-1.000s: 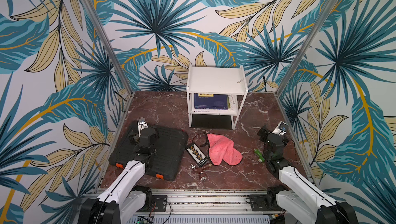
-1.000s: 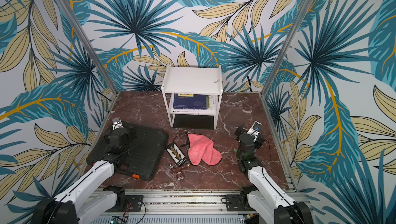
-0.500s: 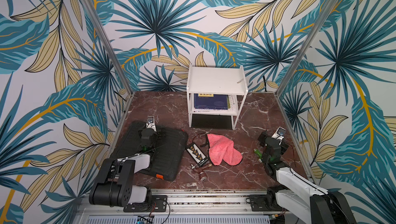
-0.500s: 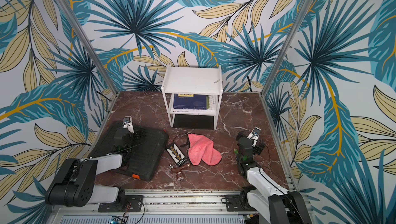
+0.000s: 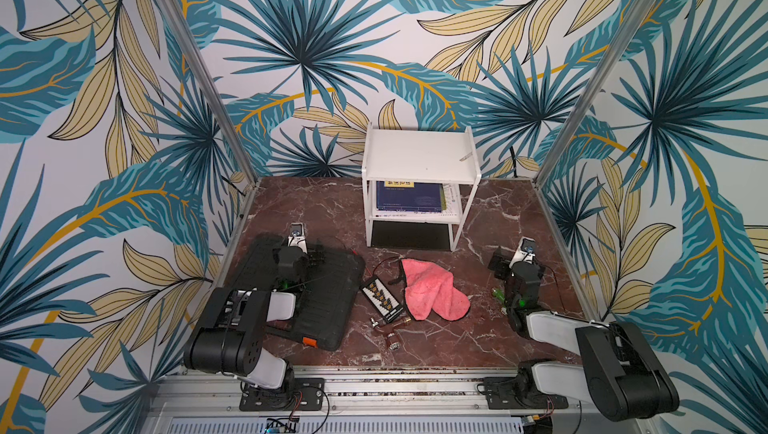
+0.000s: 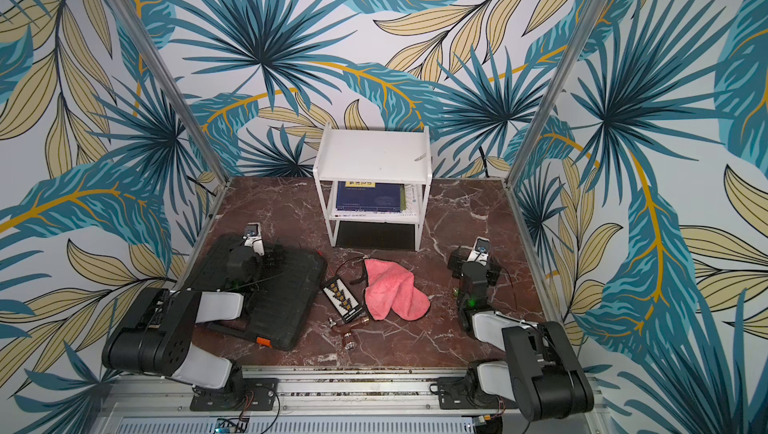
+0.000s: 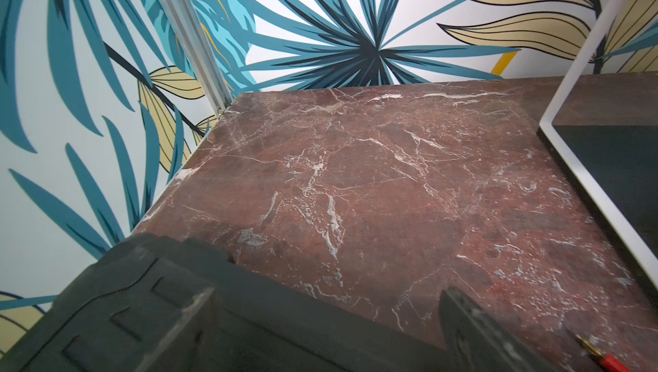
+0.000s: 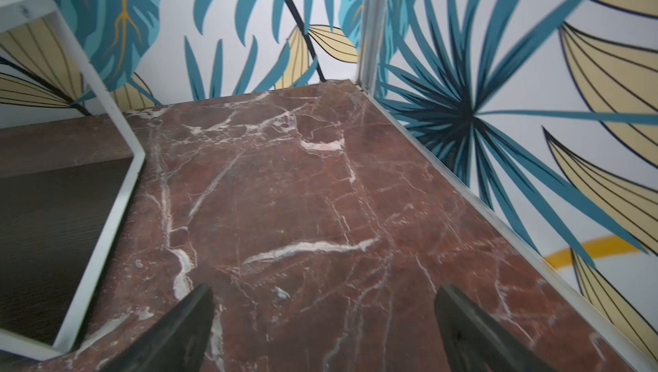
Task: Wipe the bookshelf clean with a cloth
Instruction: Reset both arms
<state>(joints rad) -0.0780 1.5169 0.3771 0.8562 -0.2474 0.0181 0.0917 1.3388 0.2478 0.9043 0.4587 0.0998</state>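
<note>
Nearest the front rail, the left gripper (image 7: 327,311) is held low over the far edge of a black ribbed case (image 5: 332,295), with its fingers (image 7: 194,317) spread wide and nothing between them. The right gripper (image 8: 325,299) is poised just above the marble table (image 8: 302,192), its fingers (image 8: 459,313) equally wide apart and empty. One white leg of the bookshelf (image 5: 419,153) is caught at the edge of each wrist view. In both top views the case is seen in front of the bookshelf towards the left arm's side. A small green object (image 5: 497,293) is partly hidden by the right arm on the opposite side. The cloth (image 5: 432,293) (image 6: 392,293), pink and crumpled, is laid flat on the table directly in front of the bookshelf, well apart from it and touched by neither gripper. Just beside the cloth, on the case's side, a small black connector board (image 5: 381,299) is found, with a few brown fittings (image 5: 390,328) nearer the rail. Farthest back, the bookshelf (image 6: 372,149) is set a little way out from the rear wall. A blue book (image 5: 409,197) is laid on its lower tier, and a small pale scrap (image 5: 465,157) is seen on its white top shelf.
</note>
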